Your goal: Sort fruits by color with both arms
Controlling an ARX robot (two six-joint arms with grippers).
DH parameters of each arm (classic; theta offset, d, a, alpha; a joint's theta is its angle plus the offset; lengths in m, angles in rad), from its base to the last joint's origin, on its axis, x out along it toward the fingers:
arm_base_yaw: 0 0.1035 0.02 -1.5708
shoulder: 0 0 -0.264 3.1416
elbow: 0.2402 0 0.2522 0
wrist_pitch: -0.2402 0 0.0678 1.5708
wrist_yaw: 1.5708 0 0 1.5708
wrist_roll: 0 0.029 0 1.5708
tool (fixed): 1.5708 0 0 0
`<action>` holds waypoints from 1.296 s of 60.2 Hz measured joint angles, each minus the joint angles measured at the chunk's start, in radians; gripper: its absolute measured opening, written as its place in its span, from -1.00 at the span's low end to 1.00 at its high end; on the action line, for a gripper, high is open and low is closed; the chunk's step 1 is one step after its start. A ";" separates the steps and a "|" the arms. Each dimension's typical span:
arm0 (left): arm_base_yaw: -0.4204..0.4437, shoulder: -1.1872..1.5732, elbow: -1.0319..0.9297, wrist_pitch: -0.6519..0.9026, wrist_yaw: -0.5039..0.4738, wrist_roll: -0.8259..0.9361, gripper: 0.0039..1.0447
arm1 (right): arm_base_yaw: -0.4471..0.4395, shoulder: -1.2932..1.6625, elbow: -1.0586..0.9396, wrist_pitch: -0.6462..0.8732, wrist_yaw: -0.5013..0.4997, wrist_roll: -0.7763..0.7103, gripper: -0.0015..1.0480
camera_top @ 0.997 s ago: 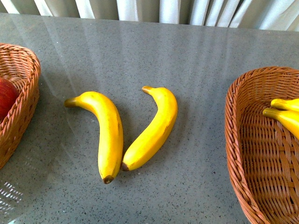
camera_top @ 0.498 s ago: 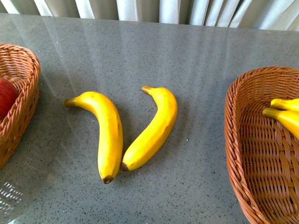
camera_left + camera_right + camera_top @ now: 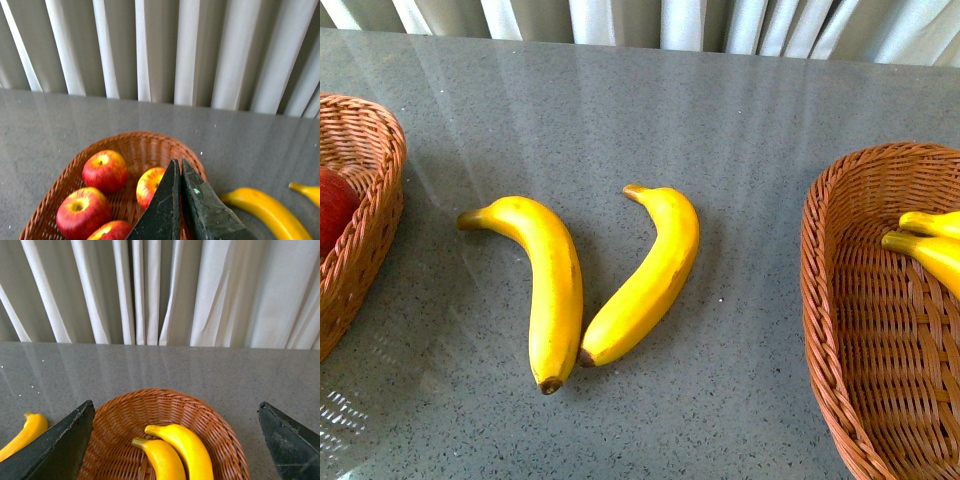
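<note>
Place: likely a robot lab or test room set up indoors, though little of the room shows.
Table: one wide grey speckled table (image 3: 740, 120), glossy, with pale streaks of reflected light.
Backdrop: pale pleated curtains (image 3: 165, 290) hang along its far edge and close off the whole background.
Props: a left basket (image 3: 380, 170) and a right basket (image 3: 840, 330) of wicker, holding apples (image 3: 105, 171) and bananas (image 3: 182, 445).
Machinery: the black left gripper (image 3: 178, 162) and right gripper (image 3: 175, 406) show in the wrist views.

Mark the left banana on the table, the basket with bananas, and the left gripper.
left banana (image 3: 558, 290), front view, middle of its body.
basket with bananas (image 3: 812, 262), front view, its left rim.
left gripper (image 3: 179, 162), left wrist view, between its fingertips.
</note>
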 joint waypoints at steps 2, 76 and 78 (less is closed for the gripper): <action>0.000 -0.002 0.000 -0.001 0.000 0.000 -0.98 | 0.000 0.000 0.000 0.000 0.000 0.000 0.82; 0.001 -0.003 0.000 -0.007 0.000 0.002 0.83 | -0.132 0.352 0.183 -0.306 -0.383 0.014 0.82; 0.001 -0.003 0.000 -0.007 0.000 0.002 0.83 | -0.132 0.425 0.208 -0.288 -0.391 0.013 0.82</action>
